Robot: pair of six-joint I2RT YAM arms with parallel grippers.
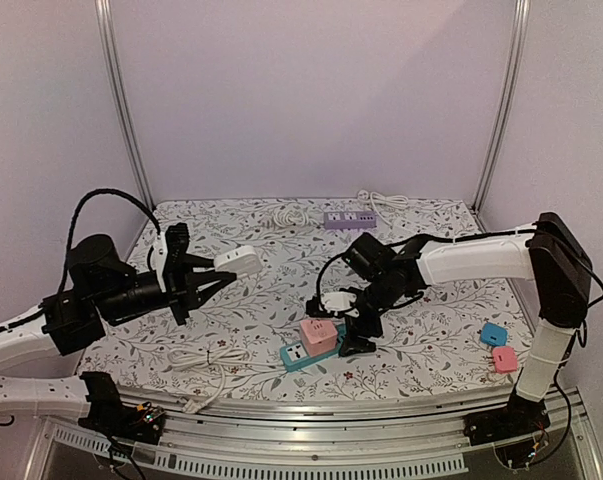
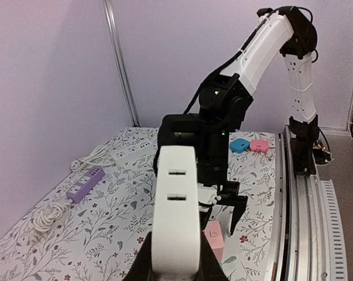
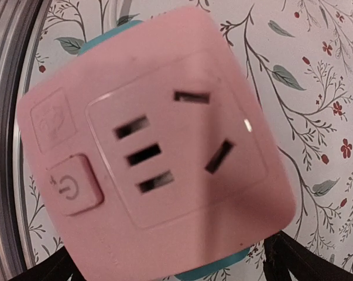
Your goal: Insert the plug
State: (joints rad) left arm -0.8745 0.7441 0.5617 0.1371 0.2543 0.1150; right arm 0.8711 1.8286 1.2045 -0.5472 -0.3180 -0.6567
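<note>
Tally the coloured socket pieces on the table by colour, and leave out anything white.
Purple: 1, the purple power strip
Pink: 2, the pink socket cube and the pink small block
Teal: 1, the teal strip under the cube
Blue: 1, the blue small block
Total: 5

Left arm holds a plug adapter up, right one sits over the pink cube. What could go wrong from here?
1. The white plug adapter is pinched at one end only by the left gripper, in mid-air; a push into its sockets could swing it.
2. The open right gripper straddles the pink adapter on the teal power strip; leaving sideways could knock it loose.
</note>
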